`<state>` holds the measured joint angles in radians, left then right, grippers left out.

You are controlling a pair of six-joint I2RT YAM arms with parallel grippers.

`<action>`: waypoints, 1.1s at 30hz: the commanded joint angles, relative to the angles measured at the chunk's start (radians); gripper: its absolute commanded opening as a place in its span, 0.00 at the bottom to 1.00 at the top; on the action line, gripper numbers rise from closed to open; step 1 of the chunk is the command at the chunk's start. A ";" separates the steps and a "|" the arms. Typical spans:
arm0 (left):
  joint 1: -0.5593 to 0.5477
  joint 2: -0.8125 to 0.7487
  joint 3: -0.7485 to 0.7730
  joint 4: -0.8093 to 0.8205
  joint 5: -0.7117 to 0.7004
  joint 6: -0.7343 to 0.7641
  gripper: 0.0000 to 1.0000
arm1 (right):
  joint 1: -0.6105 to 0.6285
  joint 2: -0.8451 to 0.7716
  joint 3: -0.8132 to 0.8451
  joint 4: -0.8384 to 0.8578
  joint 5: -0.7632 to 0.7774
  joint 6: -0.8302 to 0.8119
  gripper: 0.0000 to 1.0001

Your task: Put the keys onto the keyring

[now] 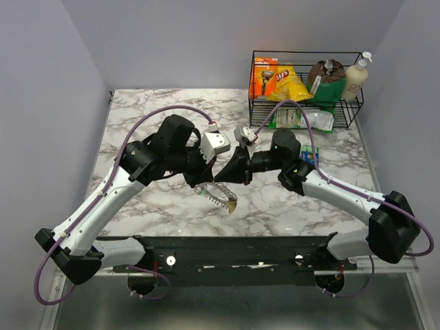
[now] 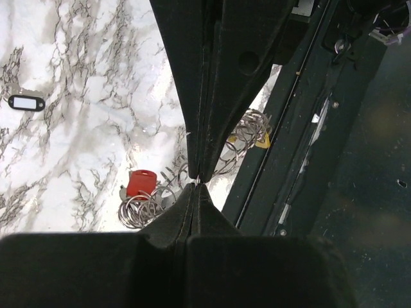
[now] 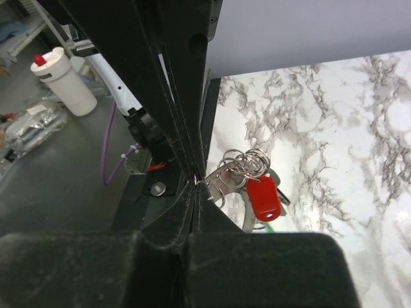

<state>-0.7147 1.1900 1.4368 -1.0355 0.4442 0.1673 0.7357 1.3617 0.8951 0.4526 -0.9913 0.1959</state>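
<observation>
The keyring (image 1: 218, 194) hangs well above the marble near the table's middle, a yellow-gold piece (image 1: 232, 204) at its right end. Both grippers meet over it. My left gripper (image 1: 206, 177) is shut, its tips pinching the ring's wire (image 2: 247, 128). A red-headed key (image 2: 141, 183) and small split rings (image 2: 137, 210) hang at the left of that view. My right gripper (image 1: 230, 175) is also shut, with the ring's wire caught at its tips (image 3: 196, 181). Beside it hang the red key (image 3: 263, 196), looped rings (image 3: 243, 163) and a sliver of a green key (image 3: 273, 226).
A black wire basket (image 1: 256, 96) holding snack bags and bottles stands at the back right. A blue packet (image 1: 309, 157) lies near the right arm. A small dark oval clip (image 2: 26, 101) rests on the marble. The black mounting rail (image 1: 227, 251) runs along the near edge.
</observation>
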 commanded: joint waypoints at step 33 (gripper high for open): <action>-0.006 -0.209 -0.130 0.353 -0.151 -0.158 0.59 | 0.001 -0.105 -0.088 0.193 0.114 0.115 0.01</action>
<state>-0.7158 1.0592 1.3426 -0.8291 0.3676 0.0788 0.7357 1.3174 0.8345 0.5388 -0.9310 0.2718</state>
